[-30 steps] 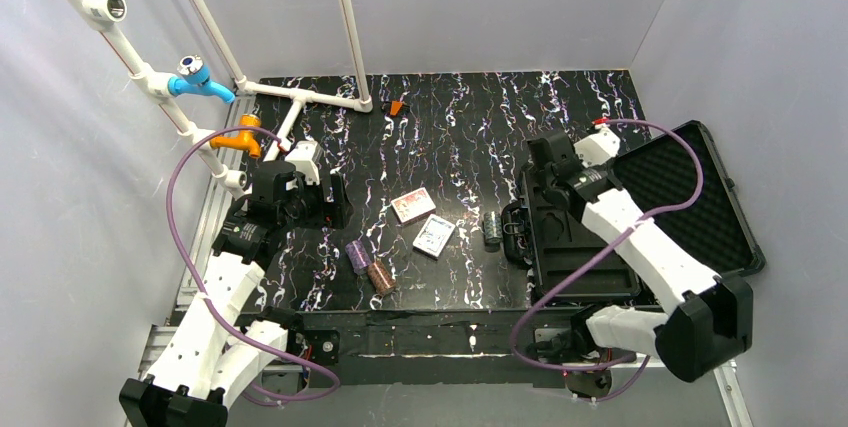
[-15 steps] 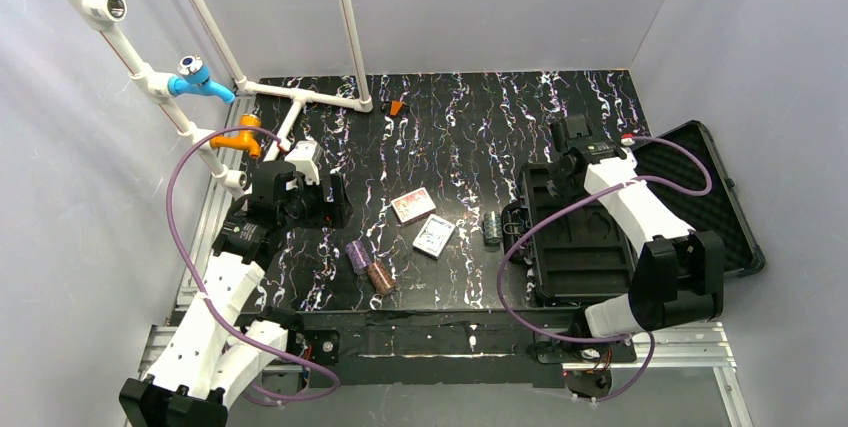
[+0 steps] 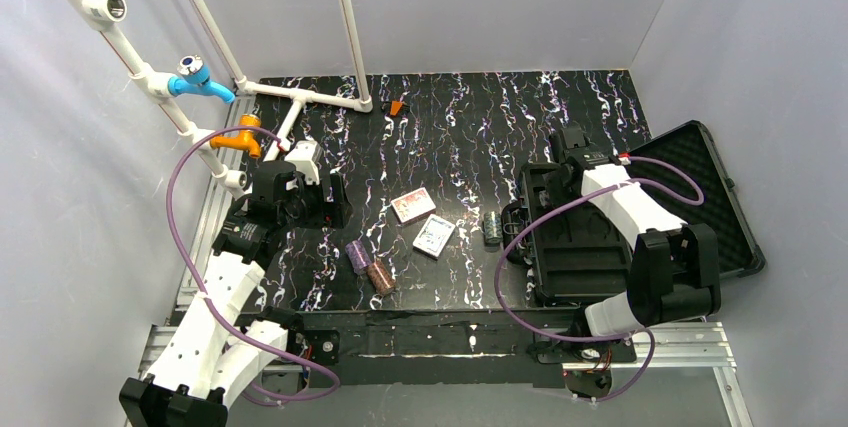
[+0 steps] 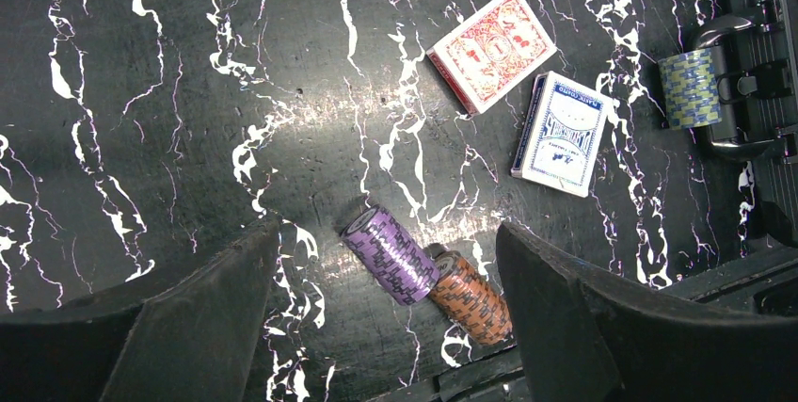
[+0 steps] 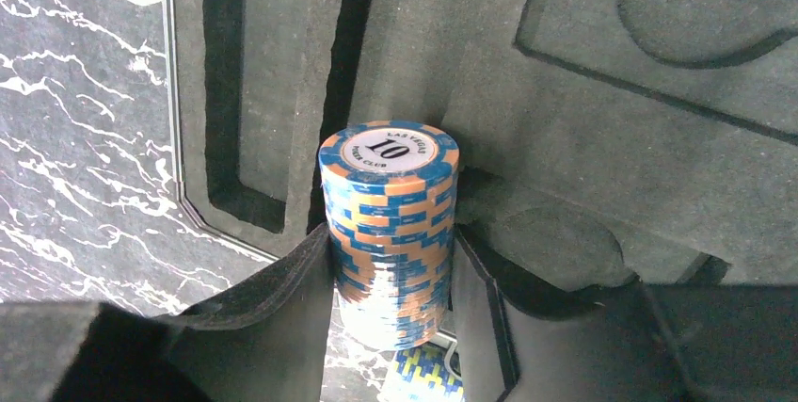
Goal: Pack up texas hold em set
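My right gripper point(image 5: 391, 313) is shut on a stack of blue-and-orange chips point(image 5: 388, 218) marked 10. It holds the stack over the grey foam point(image 5: 565, 138) of the open black case point(image 3: 585, 252), near the case's far left corner point(image 3: 545, 185). My left gripper point(image 4: 386, 327) is open and empty above the table point(image 3: 335, 202). Below it lie a purple chip stack point(image 4: 391, 254) and an orange-brown chip stack point(image 4: 470, 296), end to end on their sides. A red card deck point(image 4: 491, 48) and a blue card deck point(image 4: 563, 133) lie further out. A yellow-blue chip stack point(image 4: 690, 88) lies by the case handle.
The case lid point(image 3: 700, 197) lies open to the right. Empty slots point(image 5: 226, 91) are cut in the foam by the case's front edge. White pipes with a blue valve point(image 3: 195, 75) and an orange valve point(image 3: 243, 135) stand at the far left. A small orange object point(image 3: 397, 107) lies at the back.
My right arm has turned its gripper and lowered the chip stack over the far left part of the case. The left arm has not moved.
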